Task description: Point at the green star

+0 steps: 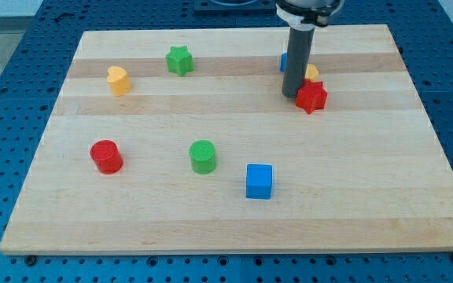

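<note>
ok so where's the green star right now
The green star sits near the view's top, left of centre, just right of the yellow heart. My tip is far off to its right, beside the red star.

My tip (291,95) down (rod upright)

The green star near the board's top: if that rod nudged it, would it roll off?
Probably not: the green star sits flat on the board, so it should slide, perhaps spinning on its points. It looks small, likely light. My tip is beside the red star.
</note>
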You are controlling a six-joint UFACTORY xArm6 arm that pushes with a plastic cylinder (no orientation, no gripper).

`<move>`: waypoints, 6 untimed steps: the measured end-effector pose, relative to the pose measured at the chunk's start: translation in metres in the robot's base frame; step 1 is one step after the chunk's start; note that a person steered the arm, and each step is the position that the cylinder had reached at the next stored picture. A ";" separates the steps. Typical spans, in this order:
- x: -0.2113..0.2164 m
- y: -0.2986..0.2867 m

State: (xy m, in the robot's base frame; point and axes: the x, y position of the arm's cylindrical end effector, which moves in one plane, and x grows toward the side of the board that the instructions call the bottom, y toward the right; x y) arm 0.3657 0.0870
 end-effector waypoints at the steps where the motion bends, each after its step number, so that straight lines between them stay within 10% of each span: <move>1: 0.000 -0.026; 6: -0.067 -0.180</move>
